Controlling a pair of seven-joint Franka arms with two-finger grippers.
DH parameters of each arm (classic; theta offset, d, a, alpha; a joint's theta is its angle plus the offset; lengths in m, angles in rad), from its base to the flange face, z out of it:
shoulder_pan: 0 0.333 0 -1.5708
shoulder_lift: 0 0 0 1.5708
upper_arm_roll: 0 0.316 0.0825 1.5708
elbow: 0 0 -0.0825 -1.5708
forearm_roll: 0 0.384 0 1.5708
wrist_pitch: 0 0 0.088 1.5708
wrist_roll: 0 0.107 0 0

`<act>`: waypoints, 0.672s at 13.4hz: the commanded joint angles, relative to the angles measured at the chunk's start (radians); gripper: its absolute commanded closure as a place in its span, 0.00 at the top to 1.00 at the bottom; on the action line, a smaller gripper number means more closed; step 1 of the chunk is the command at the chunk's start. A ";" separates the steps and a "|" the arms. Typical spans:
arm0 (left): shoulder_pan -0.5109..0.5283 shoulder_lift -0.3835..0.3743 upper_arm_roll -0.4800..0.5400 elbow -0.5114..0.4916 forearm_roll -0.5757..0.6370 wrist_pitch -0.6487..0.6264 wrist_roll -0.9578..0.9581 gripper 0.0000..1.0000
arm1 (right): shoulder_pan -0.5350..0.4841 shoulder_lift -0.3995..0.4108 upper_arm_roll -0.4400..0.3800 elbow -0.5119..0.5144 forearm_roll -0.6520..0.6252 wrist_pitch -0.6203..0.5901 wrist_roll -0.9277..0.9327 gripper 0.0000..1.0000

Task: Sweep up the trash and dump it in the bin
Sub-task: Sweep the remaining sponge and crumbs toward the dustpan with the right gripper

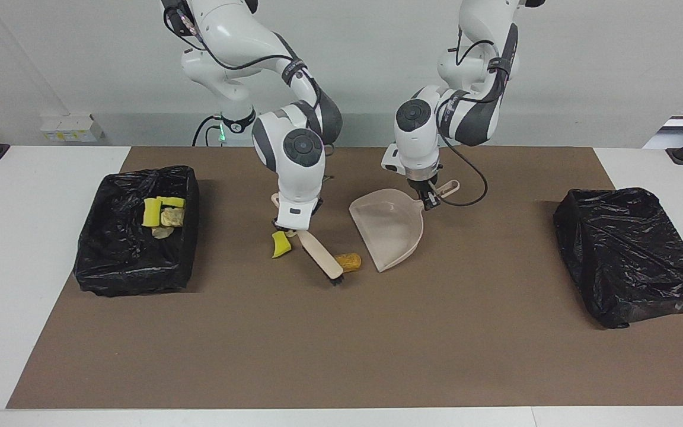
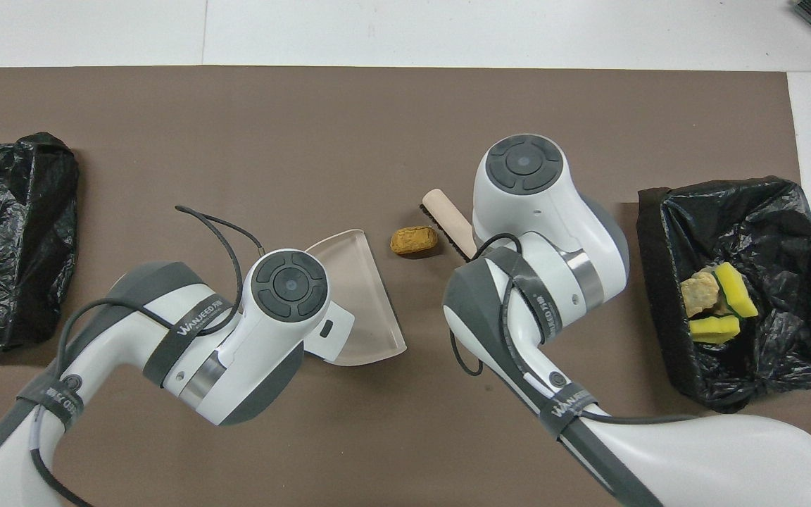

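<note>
Facing view: right end effector (image 1: pixel 287 228) pinching brush (image 1: pixel 321 255), left end effector (image 1: pixel 429 198) pinching dustpan (image 1: pixel 390 228) handle; sweep pastry piece (image 1: pixel 348 261), between bristles and pan mouth, in with low short strokes, pan lip pressed to bench (image 1: pixel 341 356), then fetch sponge chunk (image 1: pixel 280 244) beside brush.

I work in a lab: bare white walls around my white table (image 1: pixel 33 249) and its brown mat (image 1: pixel 341 344).

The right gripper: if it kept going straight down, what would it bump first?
Probably the mat. The right gripper, holding the brush, points down, with a yellow sponge right beside it.
</note>
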 commanded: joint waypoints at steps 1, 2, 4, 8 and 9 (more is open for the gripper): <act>-0.007 -0.036 0.010 -0.044 0.010 0.018 0.016 0.00 | -0.083 -0.077 0.001 -0.010 0.038 -0.066 -0.005 0.00; -0.007 -0.036 0.010 -0.044 0.010 0.019 0.016 0.00 | -0.114 -0.096 0.001 -0.028 0.036 -0.091 0.030 0.00; -0.005 -0.034 0.010 -0.044 0.010 0.029 0.013 0.00 | -0.165 -0.143 0.001 -0.108 0.033 -0.074 0.162 0.00; -0.001 -0.014 0.012 -0.034 0.010 0.085 0.014 0.00 | -0.218 -0.281 0.001 -0.385 0.035 0.080 0.290 0.00; -0.001 0.002 0.013 -0.031 0.010 0.098 0.013 0.00 | -0.217 -0.335 0.001 -0.483 0.039 0.134 0.316 0.00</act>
